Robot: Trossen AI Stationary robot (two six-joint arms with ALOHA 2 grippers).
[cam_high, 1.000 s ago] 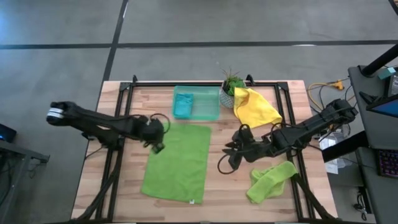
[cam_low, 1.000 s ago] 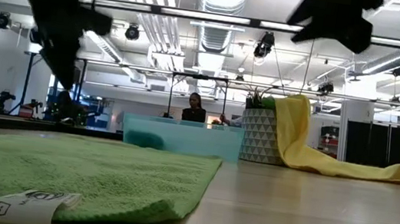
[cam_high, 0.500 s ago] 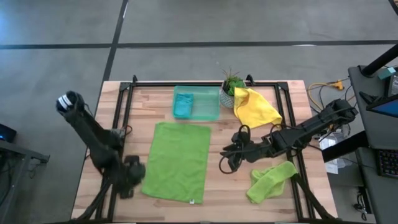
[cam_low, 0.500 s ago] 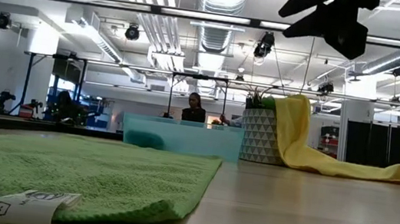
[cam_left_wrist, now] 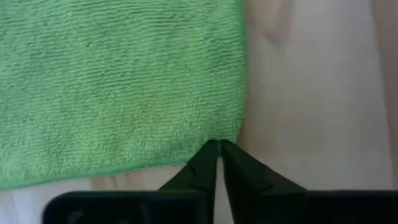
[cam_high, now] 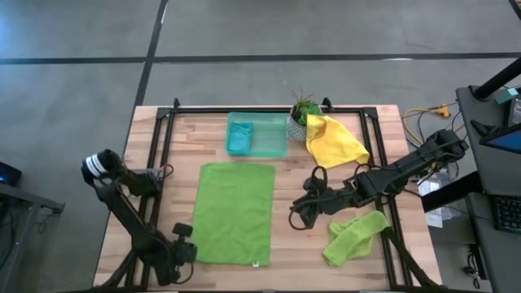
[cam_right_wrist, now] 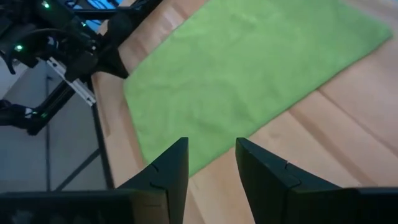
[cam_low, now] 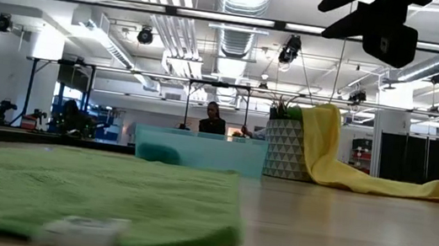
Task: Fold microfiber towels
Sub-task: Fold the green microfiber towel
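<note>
At the near edge of the wooden worktop [cam_high: 383, 122], the left gripper [cam_left_wrist: 218, 149] sits low at the near left corner of the big lime green microfiber towel [cam_high: 234, 212], which lies spread flat. Its dark fingers [cam_left_wrist: 202, 163] are pressed together right at the cloth's edge, though I cannot tell whether any fabric is pinched between them. To the right, a second lime green towel [cam_high: 354, 235] lies crumpled near the front right. Just beyond it the right gripper [cam_high: 299, 213] hangs above bare wood, beside the flat towel's right edge, its fingers [cam_right_wrist: 166, 169] parted with nothing between them. Farther back, a translucent green rectangular plastic tray [cam_high: 273, 146] holds a teal-blue towel [cam_high: 239, 137] at its left end. Beside the tray stands a small patterned pot with a green plant [cam_high: 301, 114], and a yellow towel [cam_high: 334, 141] drapes from the pot down onto the wood.
</note>
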